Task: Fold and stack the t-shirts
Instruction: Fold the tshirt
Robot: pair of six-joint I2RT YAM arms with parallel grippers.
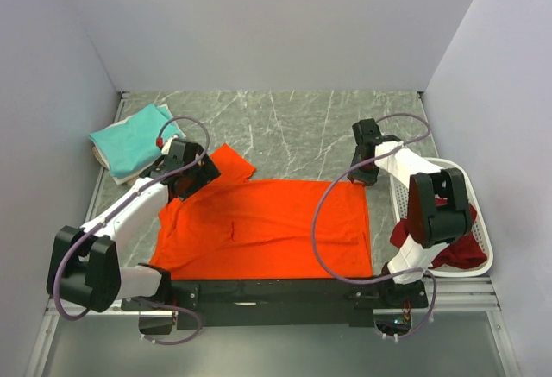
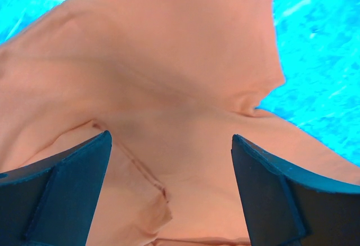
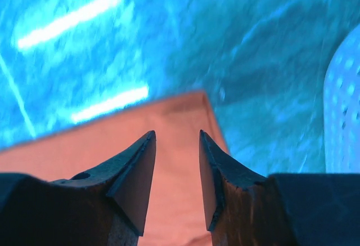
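Observation:
A bright orange t-shirt (image 1: 259, 239) lies spread flat on the marble table (image 1: 293, 127), one sleeve pointing up and slightly right. My left gripper (image 1: 191, 179) hovers over that sleeve and shoulder; in the left wrist view its jaws (image 2: 171, 139) stand wide open above rumpled orange cloth (image 2: 169, 60). My right gripper (image 1: 359, 177) is at the shirt's far right corner. In the right wrist view it (image 3: 177, 136) is open, with the orange corner (image 3: 95, 139) showing in the gap. A folded teal t-shirt (image 1: 129, 140) rests on a cream one (image 1: 112, 168) at the far left. Dark red t-shirts (image 1: 461, 252) fill the basket.
A white perforated basket (image 1: 477, 213) stands at the right edge, beside the right arm; its wall (image 3: 343, 111) shows in the right wrist view. Grey walls close the table on three sides. A black rail (image 1: 276, 291) runs along the near edge.

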